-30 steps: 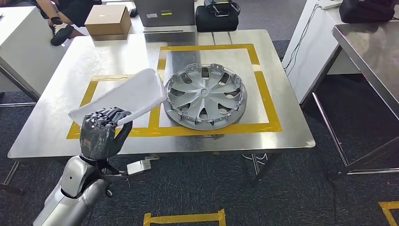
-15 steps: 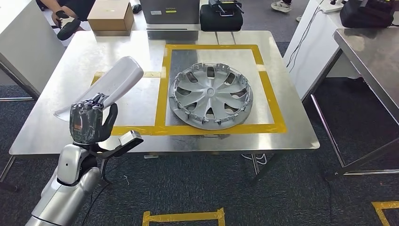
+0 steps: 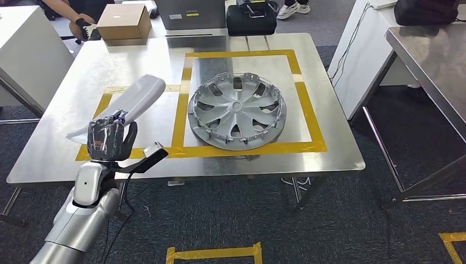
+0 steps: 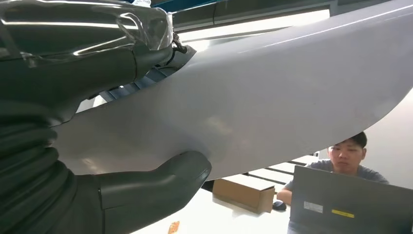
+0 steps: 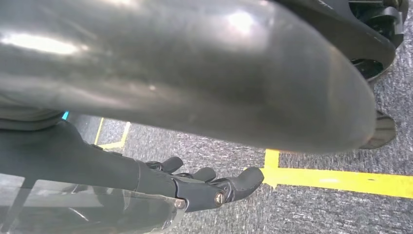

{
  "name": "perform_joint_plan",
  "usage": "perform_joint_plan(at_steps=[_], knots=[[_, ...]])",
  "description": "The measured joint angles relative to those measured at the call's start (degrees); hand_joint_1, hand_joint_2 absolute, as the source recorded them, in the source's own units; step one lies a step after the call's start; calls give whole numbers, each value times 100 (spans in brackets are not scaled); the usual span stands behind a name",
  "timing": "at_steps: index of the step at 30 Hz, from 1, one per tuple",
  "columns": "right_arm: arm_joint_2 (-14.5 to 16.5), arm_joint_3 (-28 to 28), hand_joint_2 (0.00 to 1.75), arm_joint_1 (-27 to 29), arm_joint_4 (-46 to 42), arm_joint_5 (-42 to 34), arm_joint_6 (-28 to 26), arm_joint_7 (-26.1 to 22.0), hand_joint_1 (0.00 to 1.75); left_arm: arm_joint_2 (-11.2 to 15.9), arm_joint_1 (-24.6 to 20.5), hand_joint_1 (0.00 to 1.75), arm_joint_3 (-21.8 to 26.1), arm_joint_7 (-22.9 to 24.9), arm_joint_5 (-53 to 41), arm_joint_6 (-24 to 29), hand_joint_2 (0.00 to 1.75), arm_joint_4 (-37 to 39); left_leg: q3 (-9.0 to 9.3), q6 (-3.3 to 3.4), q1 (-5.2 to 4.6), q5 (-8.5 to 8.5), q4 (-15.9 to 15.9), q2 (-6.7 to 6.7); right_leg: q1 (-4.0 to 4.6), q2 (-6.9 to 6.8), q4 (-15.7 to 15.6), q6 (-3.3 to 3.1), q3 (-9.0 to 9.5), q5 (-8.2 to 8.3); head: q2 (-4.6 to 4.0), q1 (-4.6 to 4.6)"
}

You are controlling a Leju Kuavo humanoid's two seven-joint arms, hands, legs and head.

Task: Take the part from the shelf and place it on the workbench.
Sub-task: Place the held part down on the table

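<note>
The part is a long grey curved panel [image 3: 137, 98], and my left hand [image 3: 110, 140] grips its near end. It slants up and away over the left yellow-taped rectangle of the steel workbench [image 3: 329, 148]; I cannot tell whether its low end touches the top. In the left wrist view the panel [image 4: 272, 97] lies between the thumb [image 4: 160, 178] and the fingers. A silver hubcap [image 3: 237, 111] lies flat in the larger taped square, to the right of the panel and apart from it. My right hand [image 5: 204, 183] hangs over the carpet with its fingers apart, holding nothing.
At the bench's far edge are a cardboard box [image 3: 124, 22], a grey laptop [image 3: 189, 14] and a black bag [image 3: 251, 17]. A person [image 3: 82, 25] sits beyond the far left corner. A second steel table [image 3: 434, 49] stands to the right, a white one [image 3: 22, 38] to the left.
The panel has turned in my left hand, from broad face up to a narrower, steeper slant. The hand has come down towards the bench edge. The camera has shifted a little.
</note>
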Motion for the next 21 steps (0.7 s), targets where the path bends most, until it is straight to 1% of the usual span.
perform_joint_plan(at_steps=[1,2,3,4,5,6,7,8,9,11,12,13,14,15,16,17,18,19,20,21], knots=[[2,1,0,1,3,-3,1,2,0,-2,-2,175,11,31,-11,-19,175,69,-161,-11,2,-113,346,0,5,1,2,0,0,0,0,0],[3,1,0,1,5,-5,3,7,0,-2,-3,175,28,64,-20,-44,175,149,-237,-12,2,-120,503,0,9,4,3,1,2,-1,0,-1],[5,2,0,-1,7,-7,5,15,0,-2,-8,175,57,92,-25,-67,175,239,-194,-2,3,-12,407,0,11,12,3,1,7,-2,0,-1],[8,2,0,-5,9,-8,8,24,0,-1,-25,175,96,108,-25,-85,175,338,-34,20,2,187,71,0,13,22,4,3,16,-2,0,-1],[11,2,0,-9,9,-7,10,35,0,2,-57,175,137,107,-20,-90,175,445,181,52,-2,387,-379,-1,17,32,3,4,22,-3,0,-1],[18,3,0,-16,10,-3,12,47,0,4,-105,175,178,94,-14,-83,175,565,378,85,-15,527,-784,0,35,38,5,9,17,-1,0,2],[22,3,0,-24,13,2,15,60,0,5,-162,175,213,68,-10,-68,175,694,518,115,-30,607,-1068,0,48,41,7,18,3,4,0,2],[27,5,0,-29,14,8,19,73,0,6,-213,175,239,36,-7,-51,175,827,580,137,-47,617,-1194,-1,58,41,8,32,-13,11,0,3],[34,8,0,-33,16,20,25,83,0,5,-250,175,261,8,-3,-35,175,957,589,153,-65,609,-1210,-1,66,40,4,51,-28,22,0,4],[38,13,0,-35,19,42,34,96,0,-2,-294,175,286,-37,9,-14,175,1165,611,209,-52,649,-1263,4,70,36,16,96,-49,14,0,5],[39,16,0,-38,20,52,37,99,0,-14,-321,175,290,-53,14,-7,175,1248,624,245,-36,673,-1298,10,73,33,114,105,-100,-43,0,8],[37,19,0,-46,21,58,38,102,0,-30,-349,175,290,-67,16,-1,175,1326,635,276,-20,696,-1332,16,75,29,340,101,-212,-153,0,13],[36,26,0,-52,23,63,39,102,0,-48,-374,175,289,-79,19,4,175,1400,637,293,-14,707,-1346,22,67,25,693,85,-385,-308,0,15],[34,37,0,-58,26,67,40,102,0,-62,-392,175,289,-87,29,5,175,1475,630,302,-18,711,-1346,23,60,24,1122,72,-590,-472,0,17],[32,48,0,-59,29,72,43,103,0,-77,-397,175,289,-92,43,5,175,1547,625,303,-23,711,-1344,25,56,24,1506,77,-779,-597,0,16],[30,61,0,-57,34,79,45,103,0,-91,-398,175,288,-97,56,4,175,1610,623,303,-26,711,-1342,25,55,23,1721,100,-888,-647,0,15],[28,73,0,-57,38,86,48,104,0,-105,-400,175,287,-99,69,4,175,1669,622,302,-29,711,-1337,23,53,22,1695,141,-879,-602,0,15],[25,85,0,-60,41,93,50,104,0,-122,-408,175,287,-93,77,4,175,1722,622,299,-29,709,-1329,17,51,20,1409,189,-741,-470,0,15],[20,95,0,-67,45,101,51,104,0,-137,-424,175,286,-85,86,5,175,1770,621,292,-29,705,-1315,11,49,14,958,228,-515,-297,0,16],[15,104,0,-77,48,107,51,104,0,-151,-449,175,287,-74,97,6,175,1820,614,276,-41,694,-1296,3,53,7,527,231,-298,-149,0,15]])
